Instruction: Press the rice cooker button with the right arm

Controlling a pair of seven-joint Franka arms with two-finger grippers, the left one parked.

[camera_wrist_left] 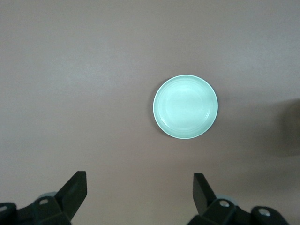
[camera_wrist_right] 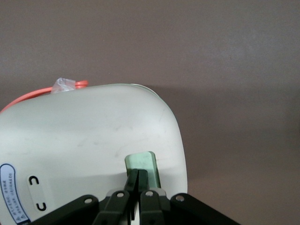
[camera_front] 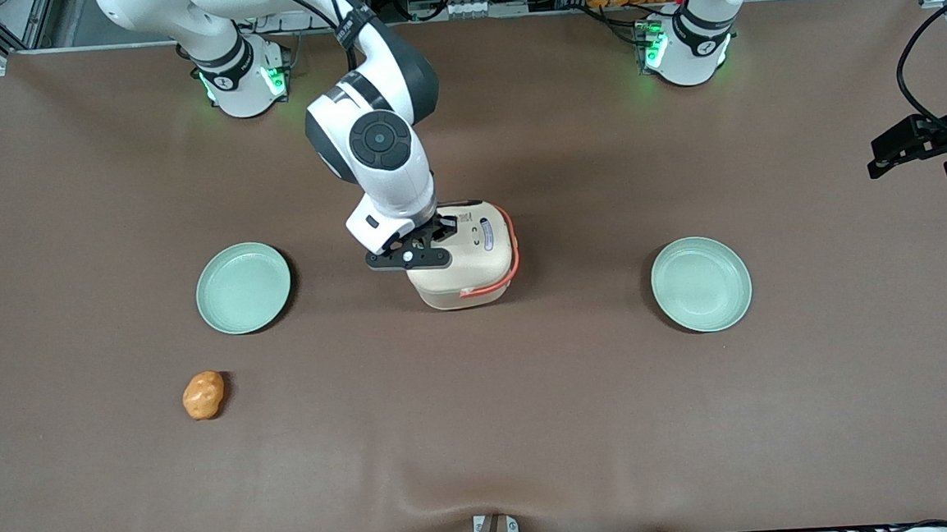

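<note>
Rice cooker stood near the middle of the brown table, a small cream rounded box with its lid down and a thin orange-red handle curving round one side. Nearest the front camera, toward the working arm's end of the table, lay a small orange lumpy object, well apart from everything else. Farther from the camera than that lump sat a round pale green plate, and a second pale green plate lay toward the parked arm's end; the cooker stood between the two plates, touching neither. On the cooker's lid, the right wrist view showed a pale green button set in a recess, with a printed label nearby. The gripper of the right arm was down on the lid at the cooker's edge, its two black fingers pressed together with no gap between them, their tips touching the green button. The arm rose from there, white with a dark grey elbow and a round black cap, toward its base at the table's edge farthest from the camera.
</note>
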